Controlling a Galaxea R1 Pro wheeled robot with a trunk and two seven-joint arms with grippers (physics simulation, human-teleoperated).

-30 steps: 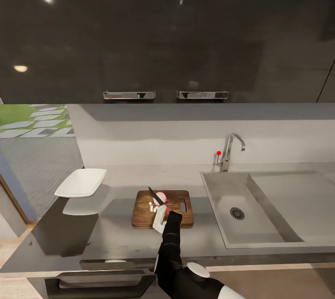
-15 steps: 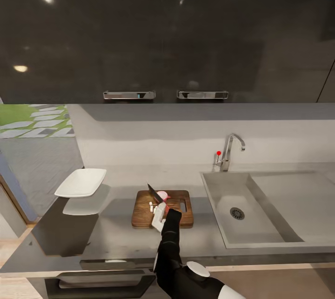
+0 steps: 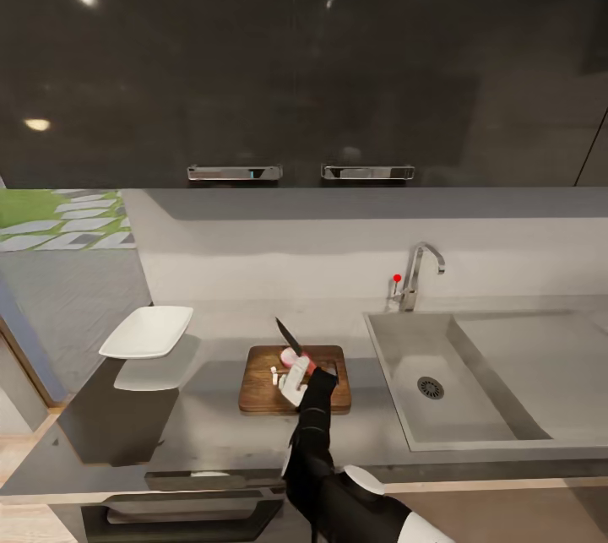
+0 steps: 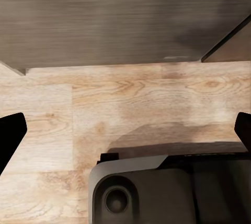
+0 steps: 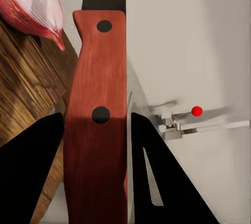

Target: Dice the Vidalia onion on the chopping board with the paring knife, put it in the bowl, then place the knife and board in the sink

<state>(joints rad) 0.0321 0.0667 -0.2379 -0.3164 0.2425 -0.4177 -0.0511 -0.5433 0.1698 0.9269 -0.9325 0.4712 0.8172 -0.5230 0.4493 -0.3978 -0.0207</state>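
Our right hand (image 3: 295, 377) grips the knife (image 5: 99, 114) by its handle, blade raised over the board (image 3: 257, 387) on the tabletop (image 3: 211, 429); the onion (image 3: 291, 356) sits on the board with white pieces (image 3: 274, 373) beside it; our left hand (image 4: 125, 130) is spread wide above wooden floor (image 4: 136, 98)

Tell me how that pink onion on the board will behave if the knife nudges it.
The Vidalia onion looks rounded, so it will probably roll across the flat chopping board. Its glossy skin suggests the paring knife may slip. It seems small, likely light.
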